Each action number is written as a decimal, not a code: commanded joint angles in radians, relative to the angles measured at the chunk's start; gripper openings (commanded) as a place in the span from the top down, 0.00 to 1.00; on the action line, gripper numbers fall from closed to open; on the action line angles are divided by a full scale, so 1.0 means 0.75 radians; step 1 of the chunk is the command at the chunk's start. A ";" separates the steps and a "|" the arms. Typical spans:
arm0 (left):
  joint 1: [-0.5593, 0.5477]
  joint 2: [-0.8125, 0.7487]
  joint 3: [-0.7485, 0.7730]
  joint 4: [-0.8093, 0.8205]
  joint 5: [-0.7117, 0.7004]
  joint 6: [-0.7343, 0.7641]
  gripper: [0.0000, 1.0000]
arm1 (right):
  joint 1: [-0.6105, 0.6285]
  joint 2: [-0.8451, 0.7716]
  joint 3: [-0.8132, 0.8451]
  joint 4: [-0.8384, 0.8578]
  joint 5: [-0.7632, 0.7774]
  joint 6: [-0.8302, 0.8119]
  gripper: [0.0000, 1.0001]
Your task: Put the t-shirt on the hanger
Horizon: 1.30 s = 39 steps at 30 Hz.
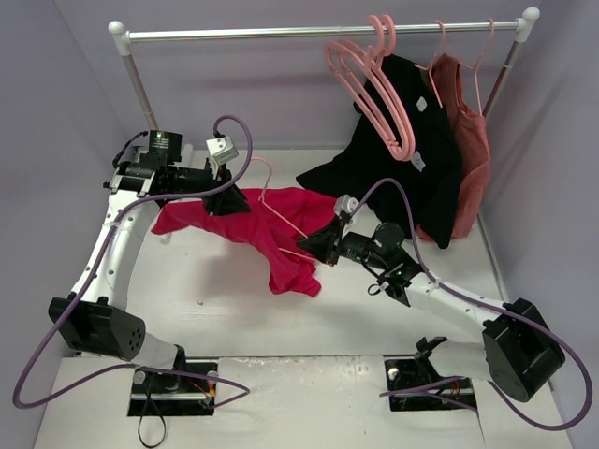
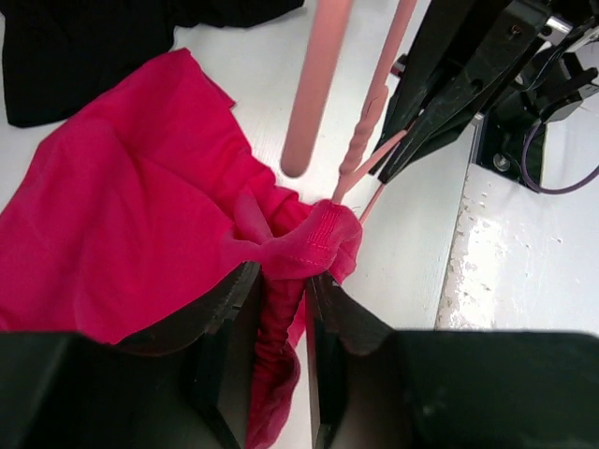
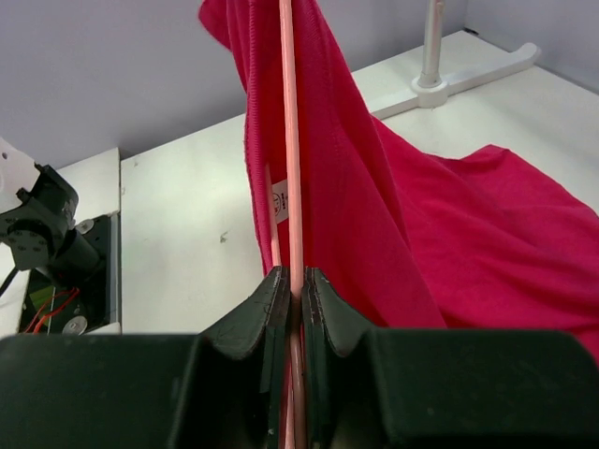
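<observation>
The crimson-pink t-shirt (image 1: 271, 229) lies bunched on the white table, partly lifted. My left gripper (image 1: 227, 199) is still part open around a fold of the t-shirt (image 2: 140, 215) near a stitched hem. The thin pink hanger (image 1: 281, 215) runs across the shirt, its hook rising near the left gripper. My right gripper (image 1: 328, 245) is shut on a bar of the hanger (image 3: 288, 140), and the t-shirt (image 3: 374, 187) drapes over the hanger beyond my fingers. In the left wrist view the hanger (image 2: 314, 84) stands just past the fold.
A clothes rail (image 1: 318, 33) spans the back. Spare pink hangers (image 1: 374, 84), a black shirt (image 1: 402, 159) and a rust-red sleeveless top (image 1: 468, 140) hang at its right. The rail's foot (image 3: 468, 75) stands on the table.
</observation>
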 commanded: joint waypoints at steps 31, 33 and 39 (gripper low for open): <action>-0.122 -0.334 -0.459 0.631 -0.333 -0.306 1.00 | -0.017 -0.251 0.271 -0.531 0.625 -0.020 0.29; -0.171 -0.390 -0.500 0.650 -0.525 -0.278 1.00 | -0.019 -0.258 0.301 -0.664 0.696 0.043 0.29; -0.378 -0.539 -0.616 0.666 -0.827 -0.208 1.00 | -0.015 -0.170 0.314 -0.802 0.717 0.305 0.51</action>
